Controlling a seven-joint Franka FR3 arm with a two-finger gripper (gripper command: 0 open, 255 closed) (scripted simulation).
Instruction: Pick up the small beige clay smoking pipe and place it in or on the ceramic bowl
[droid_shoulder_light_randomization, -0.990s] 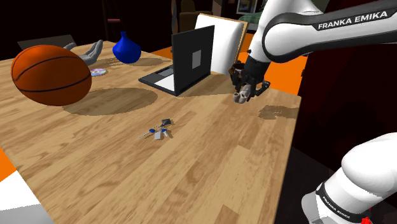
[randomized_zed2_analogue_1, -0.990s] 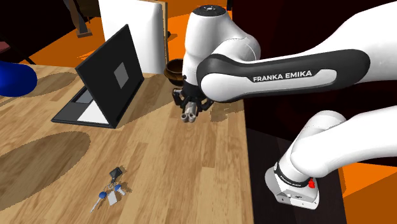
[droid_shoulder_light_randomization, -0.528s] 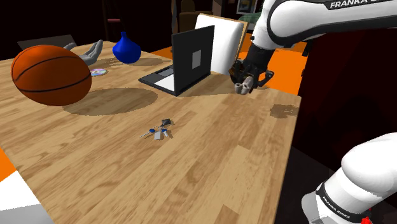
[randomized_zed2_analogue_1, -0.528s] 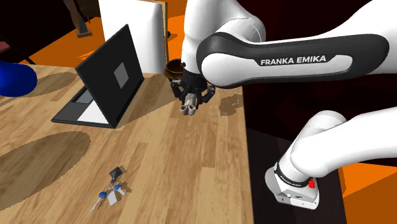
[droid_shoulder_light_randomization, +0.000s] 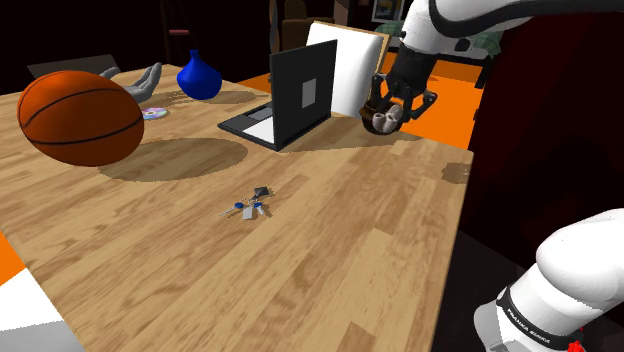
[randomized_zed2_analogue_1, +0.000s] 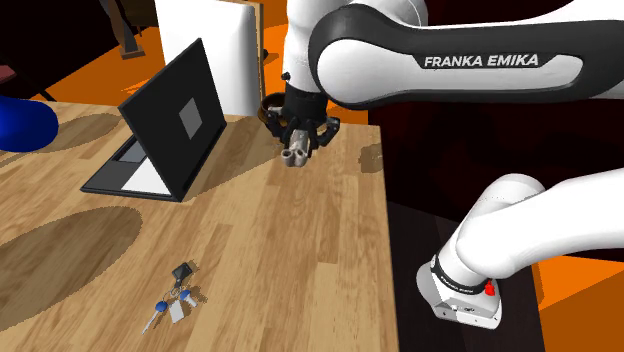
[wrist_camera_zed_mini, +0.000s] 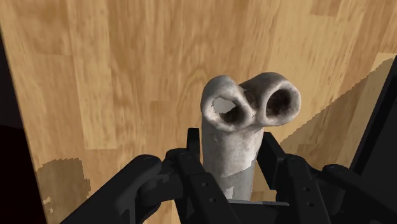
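Carried farther toward the far edge of the wood-grained tabletop (wrist_camera_zed_mini: 95, 76) since a second ago, the pipe (wrist_camera_zed_mini: 245, 121) is clasped above it in the black claw (wrist_camera_zed_mini: 226, 162). A rough, mottled grey-beige body with two round hollow mouths is seen. Beyond, the dark rounded bowl (randomized_zed2_analogue_1: 268, 104) is partly hidden by the claw.

Gripper (randomized_zed2_analogue_1: 297, 149) carried the pipe (wrist_camera_zed_mini: 234, 137) higher in the frame, closer to the dark bowl (randomized_zed2_analogue_1: 268, 104), arm raised

Pipe (wrist_camera_zed_mini: 245, 127): showing rough, pitted, matt grey-beige srfc.
Table (droid_shoulder_light_randomization: 330, 250): showing wood-grain planks, smooth, low sheen.
Gripper (wrist_camera_zed_mini: 230, 143): looking matt blk.
Arm shell (randomized_zed2_analogue_1: 450, 70): gleaming glossy wht.
Vase (droid_shoulder_light_randomization: 199, 78): shining glossy blue.
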